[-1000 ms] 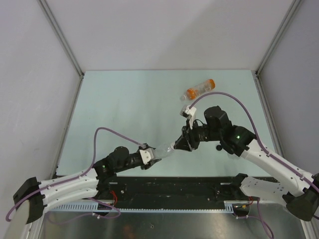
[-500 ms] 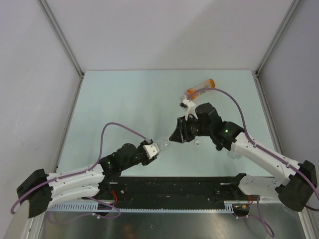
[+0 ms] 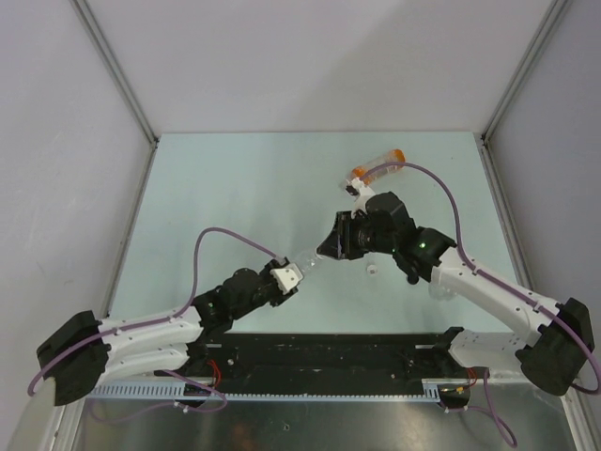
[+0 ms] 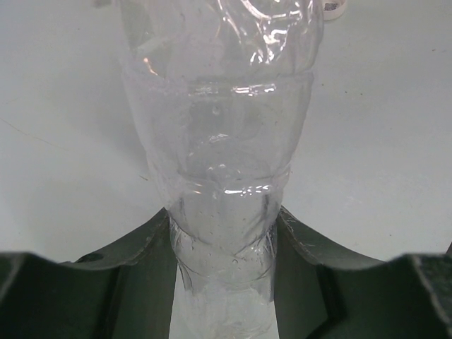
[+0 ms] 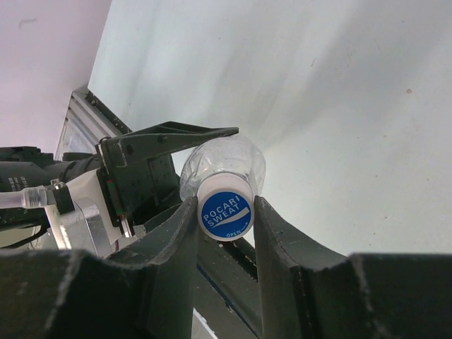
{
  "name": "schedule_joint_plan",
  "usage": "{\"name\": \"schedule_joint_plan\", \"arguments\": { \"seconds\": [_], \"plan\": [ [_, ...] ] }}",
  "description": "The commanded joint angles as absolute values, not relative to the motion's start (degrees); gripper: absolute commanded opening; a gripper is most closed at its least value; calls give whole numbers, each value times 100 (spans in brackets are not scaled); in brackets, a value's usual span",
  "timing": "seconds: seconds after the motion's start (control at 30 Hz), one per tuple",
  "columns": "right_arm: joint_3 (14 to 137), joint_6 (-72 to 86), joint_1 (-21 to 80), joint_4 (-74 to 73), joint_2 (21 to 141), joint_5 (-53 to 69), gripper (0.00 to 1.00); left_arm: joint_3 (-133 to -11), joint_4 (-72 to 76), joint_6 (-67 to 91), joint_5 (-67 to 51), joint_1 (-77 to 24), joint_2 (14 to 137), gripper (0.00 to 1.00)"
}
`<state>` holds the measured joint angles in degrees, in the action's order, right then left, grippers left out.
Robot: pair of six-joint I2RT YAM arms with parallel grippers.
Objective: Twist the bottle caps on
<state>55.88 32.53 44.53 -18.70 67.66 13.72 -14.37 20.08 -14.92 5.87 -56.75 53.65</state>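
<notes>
Bottle (image 4: 219,141), clear and tilted with its cap end up, hangs over the worktop (image 3: 235,188) toward the middle of its near edge. Its base is clamped between the left fingers (image 4: 134,254). The right fingers (image 5: 169,240) are clamped on a blue-topped cap (image 5: 225,210) seated at the bottle's mouth, so threading this cap looks to be the step in hand. Next, the right wrist should turn the cap down squarely while the left grips firmly. An orange bottle (image 3: 377,168) lies near the far edge.

The left arm (image 3: 141,329) and right arm (image 3: 488,291) have white link shells and black joint housings. A purple cable (image 3: 225,232) loops from each. A green light (image 3: 214,304) shows on each. End effector fingers (image 5: 282,261) are dark grey.
</notes>
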Motion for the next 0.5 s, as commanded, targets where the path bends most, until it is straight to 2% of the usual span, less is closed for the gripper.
{"name": "schedule_joint_plan", "arguments": {
  "seconds": [0.0,0.47],
  "plan": [
    [5578,3229,4528,-2102,7040,1355,36,-2195,4269,-1689,-277,-5818,5334,0],
    [5781,2859,4552,-2144,6883,1513,59,-2071,4269,-1620,-23,-5818,5400,0]
  ]
}}
